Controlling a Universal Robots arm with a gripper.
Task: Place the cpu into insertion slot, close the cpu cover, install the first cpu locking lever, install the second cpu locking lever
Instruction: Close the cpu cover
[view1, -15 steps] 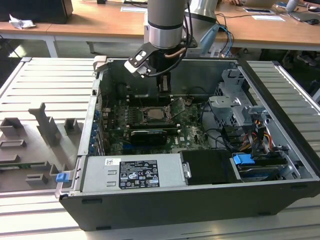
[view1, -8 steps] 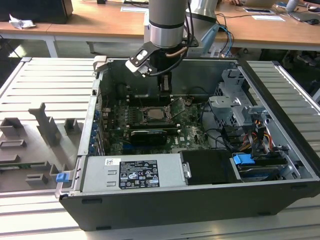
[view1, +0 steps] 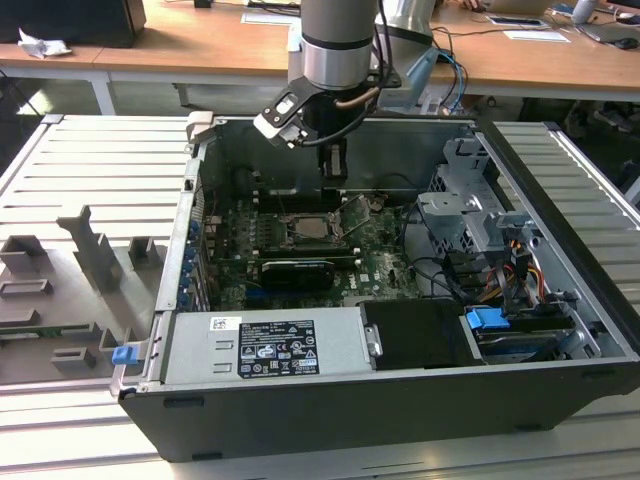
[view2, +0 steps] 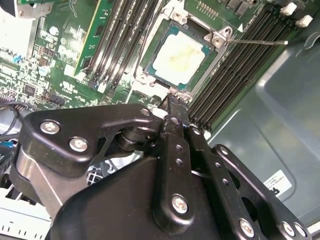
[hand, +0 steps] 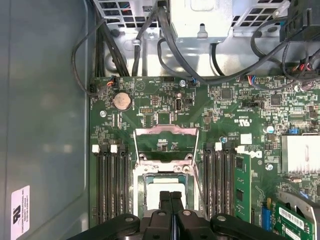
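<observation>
Right at the tips: my gripper (hand: 171, 199) is clenched, fingers pressed together with nothing between them. It hangs just over the near edge of the cpu (hand: 152, 192); I can't tell if it's touching.

The cpu is down flat in the slot (view1: 312, 226). In the second wrist view its pale top (view2: 182, 55) sits square inside the frame, so I'd call step one done.

Just past it, the cover (hand: 167, 131) lies flipped back, open, with bare green board showing through its window. That step is not done. A thin lever (view2: 255, 42) sticks out free from the slot's corner, so by my read the levers aren't latched. One step of four finished, three left.

Memory slots (hand: 112, 185) flank the slot on both sides. Beyond the cover there's a coin cell (hand: 121, 101), then a tangle of black cables (hand: 165, 40).

Pulling back: the open case (view1: 400, 410) lies on its side, power supply (view1: 270, 345) along the near wall. It rests on a grey slatted desk (view1: 90, 170), with grey fixtures (view1: 90, 250) at the exterior view's left. Behind it stand wooden desks (view1: 200, 45) carrying papers and cables.
</observation>
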